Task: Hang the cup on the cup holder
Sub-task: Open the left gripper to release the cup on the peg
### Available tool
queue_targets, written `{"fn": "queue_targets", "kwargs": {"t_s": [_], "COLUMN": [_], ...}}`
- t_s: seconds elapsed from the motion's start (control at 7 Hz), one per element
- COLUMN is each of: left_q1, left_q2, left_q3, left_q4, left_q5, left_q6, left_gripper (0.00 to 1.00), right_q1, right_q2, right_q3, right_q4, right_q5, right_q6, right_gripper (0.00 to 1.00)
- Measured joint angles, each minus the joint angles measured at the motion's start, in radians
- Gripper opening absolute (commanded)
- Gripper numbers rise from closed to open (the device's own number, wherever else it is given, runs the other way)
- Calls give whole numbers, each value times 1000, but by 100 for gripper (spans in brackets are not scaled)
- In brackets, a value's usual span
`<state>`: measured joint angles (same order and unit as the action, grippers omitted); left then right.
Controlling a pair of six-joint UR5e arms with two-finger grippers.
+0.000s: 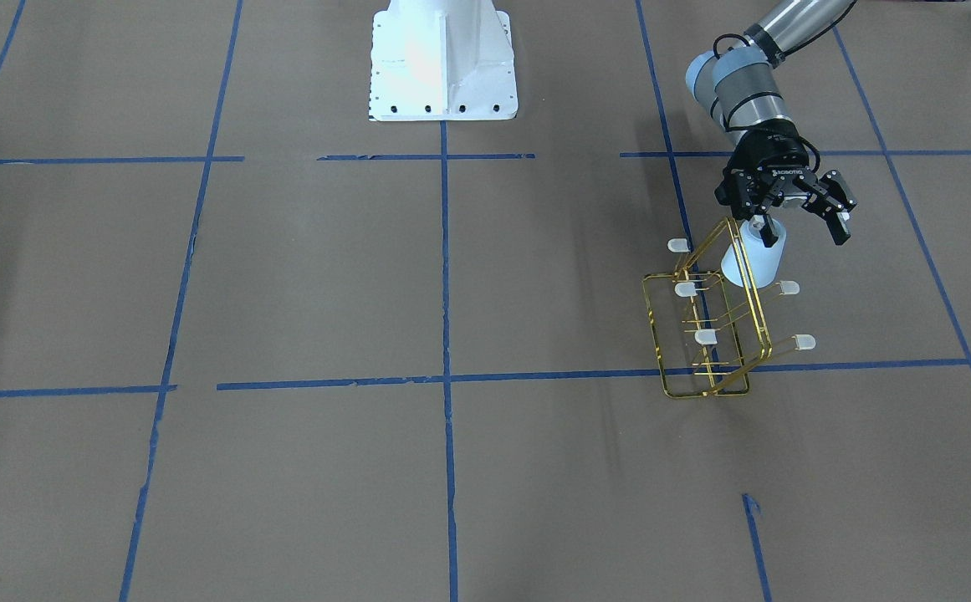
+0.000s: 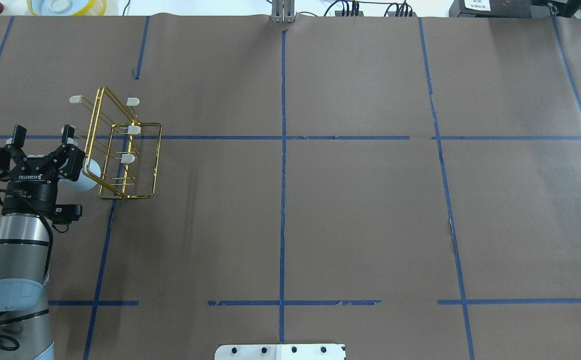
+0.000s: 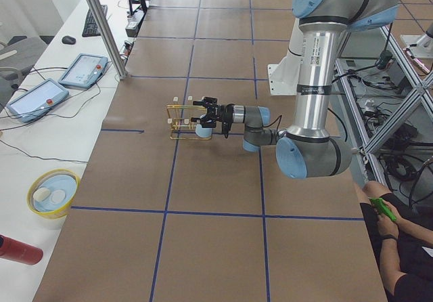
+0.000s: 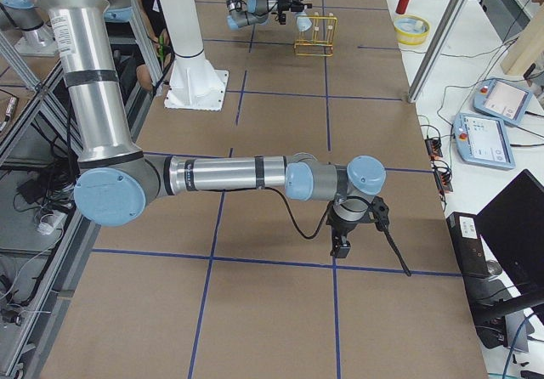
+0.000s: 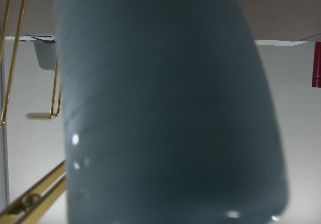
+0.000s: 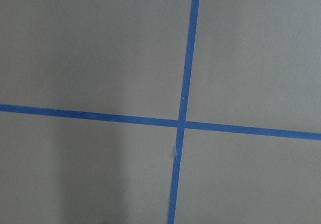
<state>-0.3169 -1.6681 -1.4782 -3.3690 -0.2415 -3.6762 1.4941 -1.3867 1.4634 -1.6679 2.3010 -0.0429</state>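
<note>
The gold wire cup holder (image 1: 702,395) stands on the brown table at the robot's left; it also shows in the overhead view (image 2: 130,196). The pale blue-white cup (image 1: 751,261) sits tilted against the rack's upright loop, off the table; whether a prong is inside it is hidden. My left gripper (image 1: 804,234) is open, its fingers spread wide, with one finger (image 1: 768,232) right at the cup's upper end. From overhead the cup (image 2: 88,176) lies beside the left gripper (image 2: 44,132). The cup (image 5: 165,108) fills the left wrist view. My right gripper (image 4: 357,226) hangs far away over bare table; it is open.
The robot's white base (image 1: 443,63) stands at the table's middle. A yellow bowl (image 3: 53,192) and a red bottle (image 3: 17,250) lie on the side desk beyond the table's left end. Blue tape lines cross the table. A seated person (image 3: 399,234) is behind the robot.
</note>
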Motion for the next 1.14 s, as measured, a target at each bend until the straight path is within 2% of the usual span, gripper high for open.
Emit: {"fn": "queue_targets", "kwargs": {"t_s": [0.14,0.57,1.14], "left_q1": [0,-6,-74], "left_q2": [30,156,223], "left_q3": [-44,-198,-332], "left_q4": [0,-8,10], "left_q5": [-24,-175,-454], "left_q6": [74,395,924], "left_gripper": [100,100,100], "right_q1": [0,0,0], "right_q2": [0,0,0], "right_q3": [0,0,0], "right_q4": [-1,0,0], "right_q5": [0,0,0], "right_q6": [0,0,0], "right_gripper": [100,100,100]}}
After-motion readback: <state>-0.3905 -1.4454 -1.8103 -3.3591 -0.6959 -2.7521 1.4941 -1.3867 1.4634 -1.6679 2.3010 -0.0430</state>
